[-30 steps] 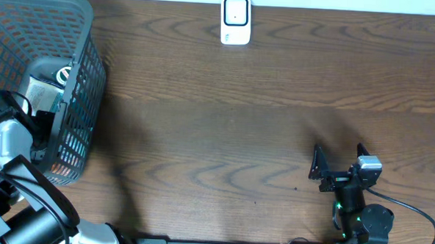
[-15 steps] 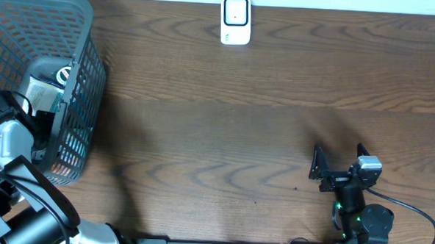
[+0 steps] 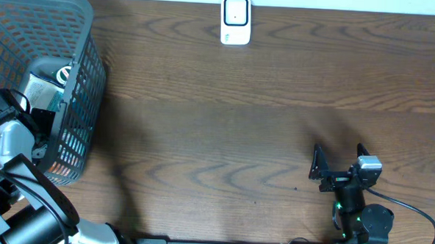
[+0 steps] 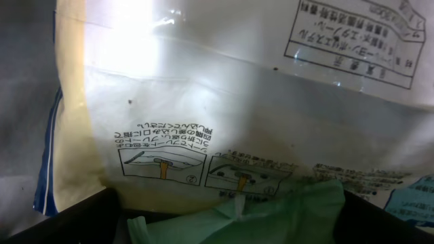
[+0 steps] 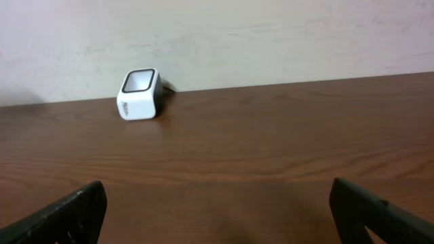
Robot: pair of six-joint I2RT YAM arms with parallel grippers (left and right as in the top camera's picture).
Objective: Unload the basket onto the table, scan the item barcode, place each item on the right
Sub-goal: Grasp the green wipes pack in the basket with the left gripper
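The white barcode scanner [image 3: 236, 20] stands at the table's far edge, also in the right wrist view [image 5: 139, 94]. My left gripper [image 3: 42, 120] reaches down inside the grey mesh basket [image 3: 87, 79]. In its wrist view a cream packet with printed Japanese text and diagrams [image 4: 203, 102] fills the frame. A pale green packet [image 4: 271, 217] lies between the wide-apart jaws of the left gripper [image 4: 224, 220], which is open. No barcode is visible. My right gripper [image 3: 339, 160] stands open above the wood at the near right, holding nothing [image 5: 218, 207].
The basket occupies the table's left end, with a packet [image 3: 41, 92] and a round-topped item [image 3: 63, 75] showing through its mesh. A black cable [image 3: 412, 211] runs from the right arm's base. A pale wall [image 5: 271, 34] rises behind the scanner.
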